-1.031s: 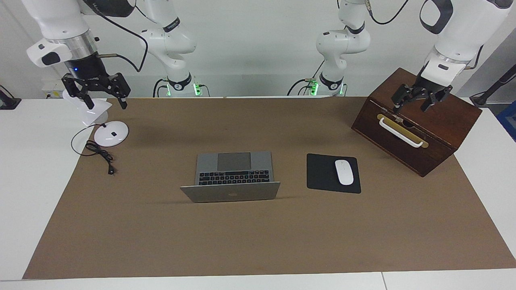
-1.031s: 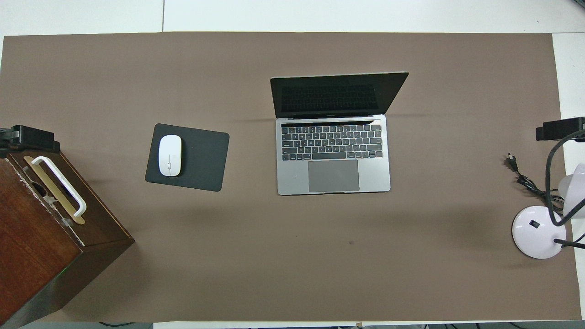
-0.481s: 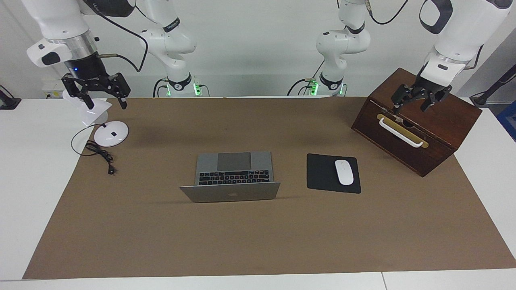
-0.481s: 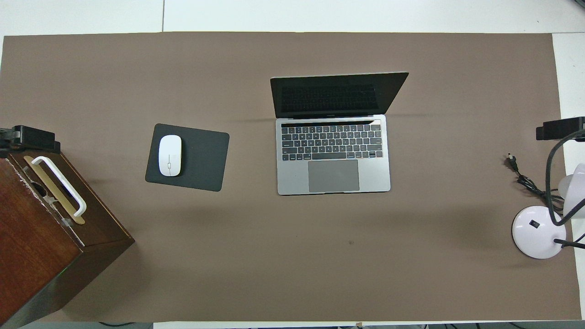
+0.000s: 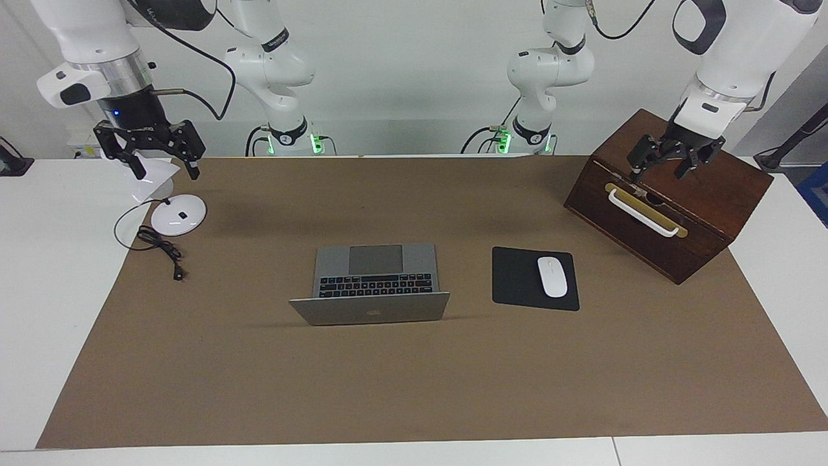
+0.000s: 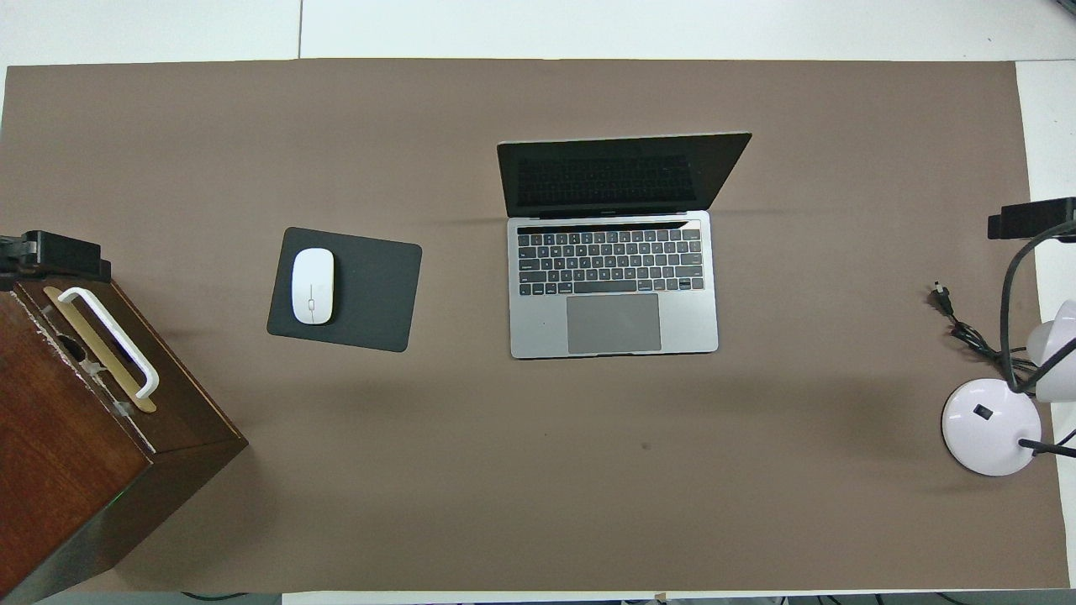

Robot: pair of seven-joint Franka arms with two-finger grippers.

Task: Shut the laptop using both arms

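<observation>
The laptop (image 5: 370, 283) sits open mid-table on the brown mat (image 5: 414, 375), well apart from both pincers. The left pincer (image 5: 668, 164) hangs open over the wooden box (image 5: 705, 213) at its own end. The right pincer (image 5: 154, 157) hangs open over the white lamp (image 5: 173, 213) at the other end. Beside the laptop, toward the box, lies a mouse (image 5: 552, 276) on its pad (image 5: 517, 278).

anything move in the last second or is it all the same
Only a small shift: the right claw drifted a little over the white lamp toward its end of the table; the left claw stayed still over the wooden box. Both are open and hold nothing. The laptop is open as before; mouse and pad unmoved.
</observation>
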